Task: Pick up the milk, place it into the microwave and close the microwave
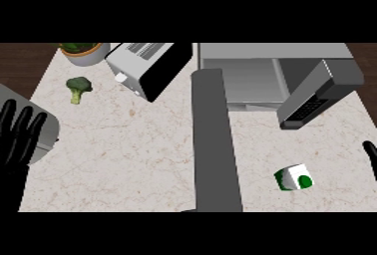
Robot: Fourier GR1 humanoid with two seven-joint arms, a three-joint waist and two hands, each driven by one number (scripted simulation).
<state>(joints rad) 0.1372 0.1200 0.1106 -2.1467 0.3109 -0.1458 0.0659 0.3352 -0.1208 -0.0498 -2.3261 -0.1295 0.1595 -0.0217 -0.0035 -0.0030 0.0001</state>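
The milk (294, 178), a small white carton with green markings, lies on the counter at the lower right. The microwave (250, 79) stands at the back right with its cavity showing. Its grey door (216, 144) is swung wide open and reaches toward me through the middle of the view. The keypad panel (313, 99) is at the microwave's right side. My left hand (18, 134) rests open at the left edge, fingers up. Only a straight dark sliver of my right hand (370, 159) shows at the right edge, to the right of the milk and apart from it.
A toaster (143, 64) with a black side stands at the back centre-left. A potted plant (85, 52) sits at the back left, with a broccoli floret (77, 88) in front of it. A grey rounded object (44, 134) lies beside my left hand.
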